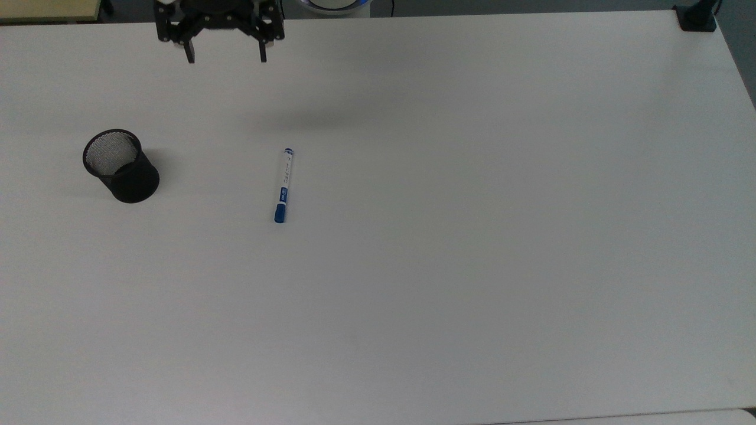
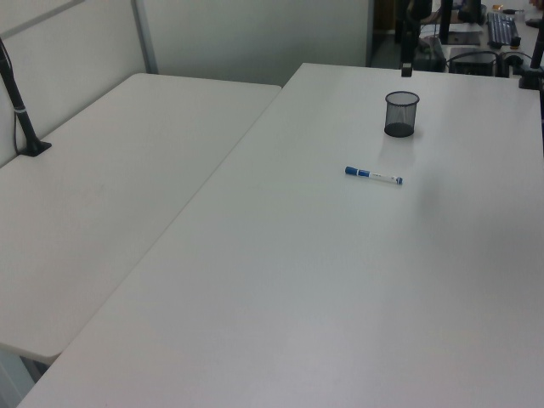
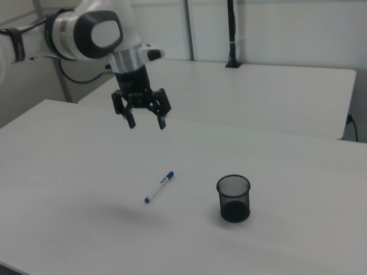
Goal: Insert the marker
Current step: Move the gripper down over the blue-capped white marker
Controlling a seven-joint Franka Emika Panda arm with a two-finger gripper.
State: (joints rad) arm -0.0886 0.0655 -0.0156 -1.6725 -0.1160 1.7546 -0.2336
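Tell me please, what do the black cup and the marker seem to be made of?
The black cup looks like metal wire mesh with a matte black finish: the table shows through its fine grid wall. The marker looks like smooth plastic, a white barrel with a blue cap and blue printing; its even colour suggests this, though the look alone cannot confirm it.

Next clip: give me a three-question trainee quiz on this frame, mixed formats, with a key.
1. True or false: the marker already stands inside the black mesh cup.
2. Multiple choice: the gripper is A) shut on the marker, B) open, in the air above the table, C) inside the cup.
3. Fill in: in the top view, the marker's blue cap points toward the ____ edge of the picture.

Key
1. False: it lies flat on the table, apart from the cup.
2. B: the fingers are spread and hold nothing.
3. Bottom.
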